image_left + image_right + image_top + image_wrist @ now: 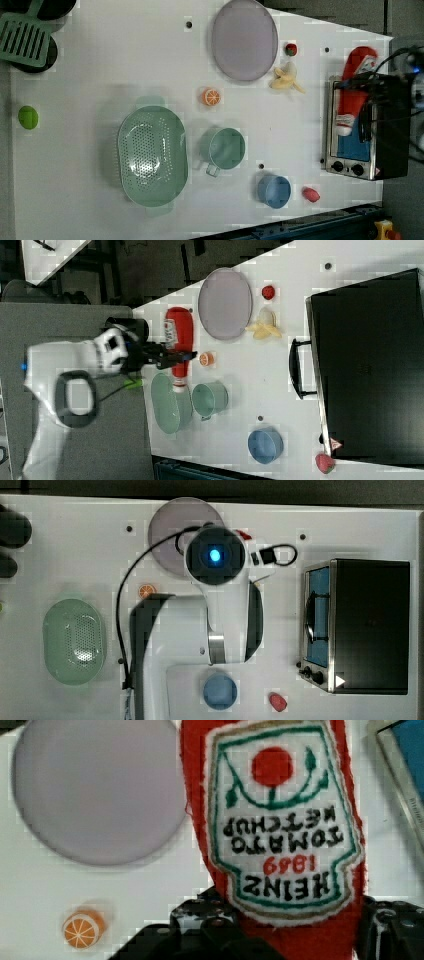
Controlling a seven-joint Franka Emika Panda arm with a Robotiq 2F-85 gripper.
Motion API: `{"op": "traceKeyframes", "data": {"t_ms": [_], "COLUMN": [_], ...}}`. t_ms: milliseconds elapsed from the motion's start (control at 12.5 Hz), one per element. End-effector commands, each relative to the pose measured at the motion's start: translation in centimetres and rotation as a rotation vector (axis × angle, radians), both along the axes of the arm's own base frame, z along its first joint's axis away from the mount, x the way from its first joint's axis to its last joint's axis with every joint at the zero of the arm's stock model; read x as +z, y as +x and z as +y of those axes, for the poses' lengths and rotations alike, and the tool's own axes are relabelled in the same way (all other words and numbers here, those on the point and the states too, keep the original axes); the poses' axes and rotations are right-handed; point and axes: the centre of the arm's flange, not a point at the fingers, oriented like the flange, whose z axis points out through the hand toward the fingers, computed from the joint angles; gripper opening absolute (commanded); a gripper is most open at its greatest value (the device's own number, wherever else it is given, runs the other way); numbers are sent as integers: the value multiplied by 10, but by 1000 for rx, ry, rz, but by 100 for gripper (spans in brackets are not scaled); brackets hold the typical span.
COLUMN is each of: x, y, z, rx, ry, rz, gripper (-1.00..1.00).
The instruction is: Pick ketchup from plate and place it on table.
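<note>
My gripper (285,935) is shut on the ketchup (285,820), a red soft bottle with a white label, and holds it by its upper body between the dark fingers (200,925). In the right view the ketchup (180,345) hangs in the air from the gripper (175,357), lifted off the surfaces. The plate (95,790), a pale lilac disc, lies bare beside the bottle; it also shows in the left view, plate (244,39). In the top view my wrist (215,555) covers the plate's (170,530) right edge. The white table (100,75) lies below.
A toaster oven (365,625) stands at the top view's right. On the table are a green perforated basket (152,156), a green mug (225,148), a blue dish (274,191), an orange slice (211,96), a banana (285,80) and a red lump (311,194).
</note>
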Motion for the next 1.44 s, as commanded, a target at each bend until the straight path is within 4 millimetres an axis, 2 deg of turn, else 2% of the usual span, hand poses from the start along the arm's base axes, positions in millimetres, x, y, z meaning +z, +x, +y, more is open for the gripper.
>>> {"op": "traceKeyframes", "data": {"t_ms": [80, 240, 560, 640, 800, 880, 1040, 1200, 1440], "x": [-71, -109, -173, -187, -202, -201, -186, -148, -74], "y": [-29, -42, -62, -68, -73, -73, -67, -54, -38], "z": [-25, -29, -30, -29, -28, -28, -28, -29, -31], "rx": [-137, -164, -172, -172, -170, -170, -169, -166, -174], "ry": [37, 65, 78, 78, 80, 80, 80, 79, 72], "rz": [76, 69, 36, 50, 49, 40, 10, -59, -77], "gripper": [20, 20, 20, 28, 70, 93, 100, 100, 100]}}
